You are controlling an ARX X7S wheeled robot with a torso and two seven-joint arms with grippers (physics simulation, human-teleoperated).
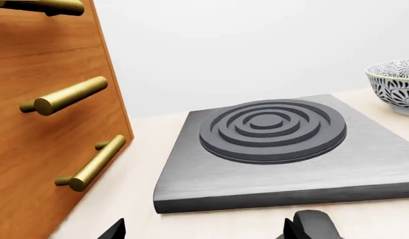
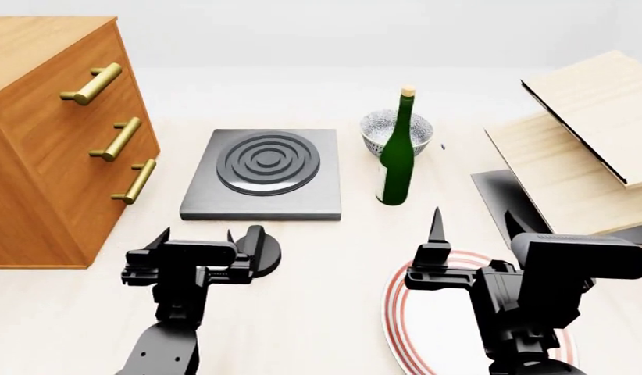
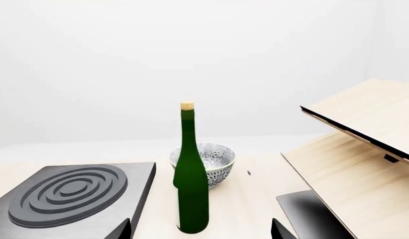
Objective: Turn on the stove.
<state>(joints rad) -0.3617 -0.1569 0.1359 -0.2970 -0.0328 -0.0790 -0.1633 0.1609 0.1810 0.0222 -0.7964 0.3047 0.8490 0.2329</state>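
The stove (image 2: 262,173) sits flat on the tabletop (image 2: 332,258) a little ahead of the robot, and its small black knob (image 2: 261,255) lies apart from the slab, on the near side, right by the left gripper (image 2: 201,246). That gripper's fingers are spread apart with nothing between them, and the knob looks to be just at or under the right-hand finger (image 2: 252,242); from the head view I can't tell whether they touch. That's where I'd worry: closing from here could catch the knob off-centre and push it sideways rather than turn it. The wooden drawer cabinet (image 2: 52,141) with brass handles (image 2: 118,138) stands close on the left, so a wide swing could knock it. The right gripper (image 2: 438,234) hangs over the red-rimmed plate (image 2: 404,320), its fingers apart too, with the green bottle (image 2: 396,152) near enough ahead to tip if that arm drifts forward.
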